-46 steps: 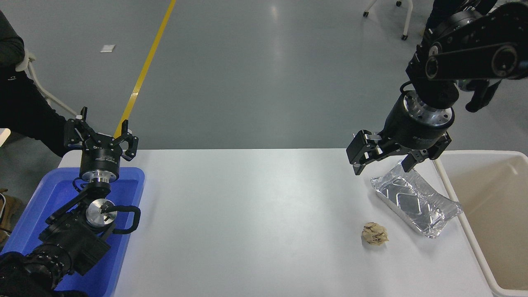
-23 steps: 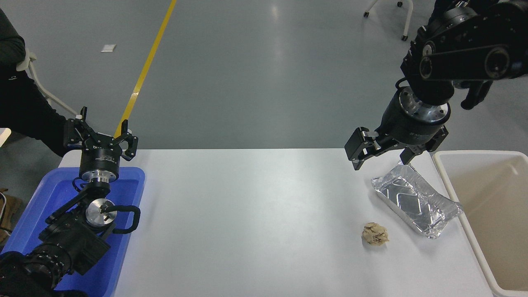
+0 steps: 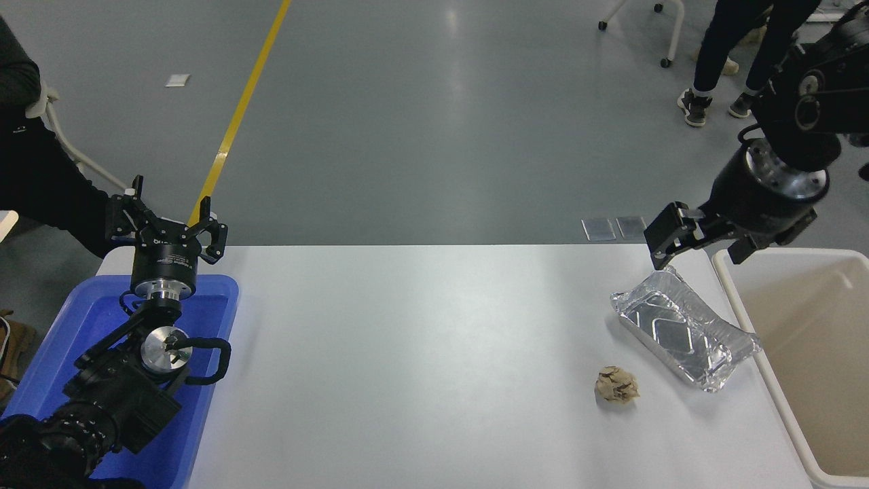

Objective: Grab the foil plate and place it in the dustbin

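Two arms are present at the white table [image 3: 407, 353]. Nearest the camera, at the lower left, the left arm is parked above the blue tray [image 3: 75, 326], which sits at the table's left edge. The left gripper [image 3: 168, 221] points away from the camera with its fingers spread apart and nothing between them.

On the right half of the table, the crumpled brown paper ball [image 3: 617, 384] lies closest to the near edge. Just beyond it and to its right, apart from it, lies the foil plate [image 3: 682, 328], flat on the table surface, open side up, long axis running diagonally from far left to near right. Its near right corner lies just beside the white rim of the dustbin [image 3: 808, 339]; contact between the two cannot be confirmed. The dustbin stands against the right end of the table, and the part of its cream interior in view holds nothing.

Farther back, the right arm enters from the right edge, angled down and left. The right gripper [image 3: 699, 246] hangs in the air above the far end of the foil plate and the dustbin's far left corner, fingers wide apart and empty, clear of the plate.

Beyond the table: grey floor, a yellow line [image 3: 241, 112], a dark-sleeved person [image 3: 34, 170] at the left edge, a standing person's legs [image 3: 733, 47] at top right
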